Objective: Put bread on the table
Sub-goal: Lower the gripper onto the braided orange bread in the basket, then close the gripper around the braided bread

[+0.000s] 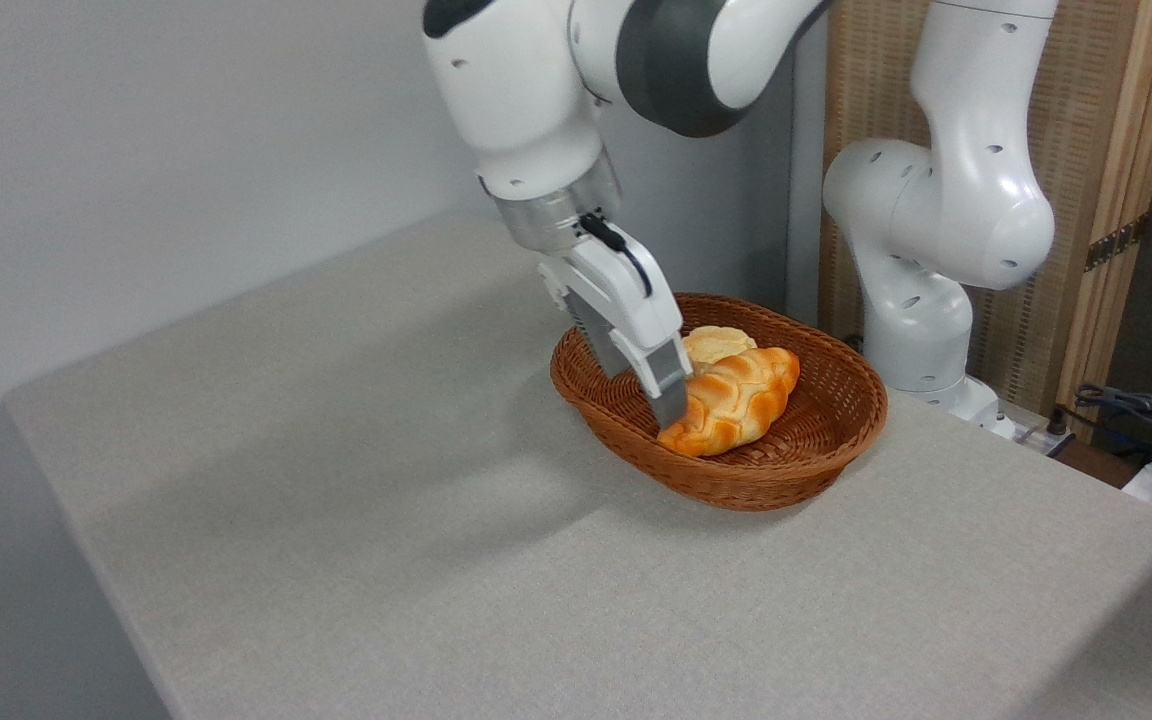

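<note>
The bread (736, 400), a braided golden-orange loaf, lies in a brown wicker basket (736, 495) on the grey-beige table (386, 500). My gripper (651, 392) is tilted and reaches down into the basket's left half, open. Its nearer fingertip (673, 408) is at the loaf's left flank; I cannot tell whether it touches. The other finger is further left, above the basket floor. The loaf is not between the fingers.
A small pale round bun (721, 343) sits in the basket behind the loaf. The arm's white base (936, 250) stands to the right of the basket, in front of a wooden screen (1086, 150). Cables (1136, 410) lie at the far right.
</note>
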`<act>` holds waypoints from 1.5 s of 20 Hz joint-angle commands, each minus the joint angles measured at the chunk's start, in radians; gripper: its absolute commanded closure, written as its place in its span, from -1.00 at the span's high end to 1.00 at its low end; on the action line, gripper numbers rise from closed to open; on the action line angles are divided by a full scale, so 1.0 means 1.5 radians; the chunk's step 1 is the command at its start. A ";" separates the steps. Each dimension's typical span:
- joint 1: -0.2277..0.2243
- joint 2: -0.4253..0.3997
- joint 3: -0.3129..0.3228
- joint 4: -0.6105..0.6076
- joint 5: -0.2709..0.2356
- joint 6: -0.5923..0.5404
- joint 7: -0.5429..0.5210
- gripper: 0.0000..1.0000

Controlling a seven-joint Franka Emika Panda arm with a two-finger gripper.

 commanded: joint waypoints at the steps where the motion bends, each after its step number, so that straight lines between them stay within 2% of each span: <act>1: -0.004 -0.053 0.008 -0.069 0.005 -0.004 0.011 1.00; 5: -0.005 -0.071 0.007 -0.111 0.012 -0.009 0.012 1.00; 10: -0.005 -0.065 0.008 -0.150 0.012 0.022 0.014 1.00; 14: -0.006 -0.053 0.007 -0.151 0.012 0.028 0.013 0.99; 15: -0.006 -0.052 0.007 -0.151 0.012 0.034 0.014 0.83; 16: -0.007 -0.051 0.006 -0.150 0.012 0.036 0.014 0.55; 17: -0.008 -0.050 0.007 -0.151 0.012 0.036 0.014 0.01; 19: -0.008 -0.048 0.007 -0.150 0.011 0.037 0.023 -0.43; 30: -0.008 -0.050 0.009 -0.146 0.011 0.028 0.043 -0.44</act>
